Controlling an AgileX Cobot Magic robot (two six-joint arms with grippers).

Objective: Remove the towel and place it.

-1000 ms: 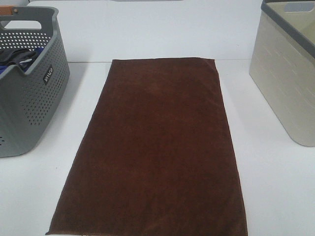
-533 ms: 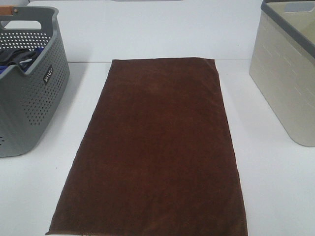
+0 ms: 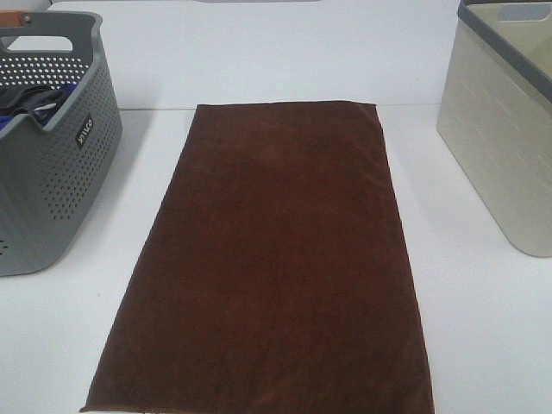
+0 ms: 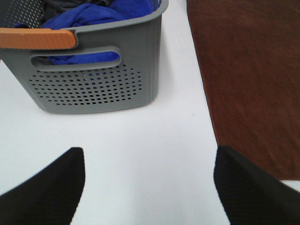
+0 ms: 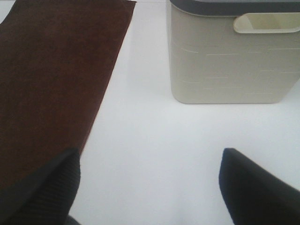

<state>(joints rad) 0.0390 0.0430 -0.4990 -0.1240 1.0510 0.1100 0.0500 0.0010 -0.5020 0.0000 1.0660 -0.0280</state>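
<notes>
So the towel [image 3: 267, 259] is lying flat and spread out down the middle of the overhead frame, between the grey basket [image 3: 52, 164] at the upper left and the beige bin [image 3: 500, 147] at the upper right, touching neither. It looks like soft, floppy plush cloth, light, not fragile, not slippery — it'll drape and sag the second you lift it, so one pinch in the middle would just bunch it up. I'd go for the two corners at the bottom of the frame, one per arm, pinching the edge where it sits on the white table [image 3: 483, 328].

Left gripper [image 4: 150, 187] is spread wide with nothing in it, hovering over bare table beside the towel's edge. Right gripper [image 5: 150, 187] is the same, wide open and empty — one finger seems to overlap the towel's edge in its view.

Compared with a second ago: no difference I can spot, towel and both containers sit exactly the same.
</notes>
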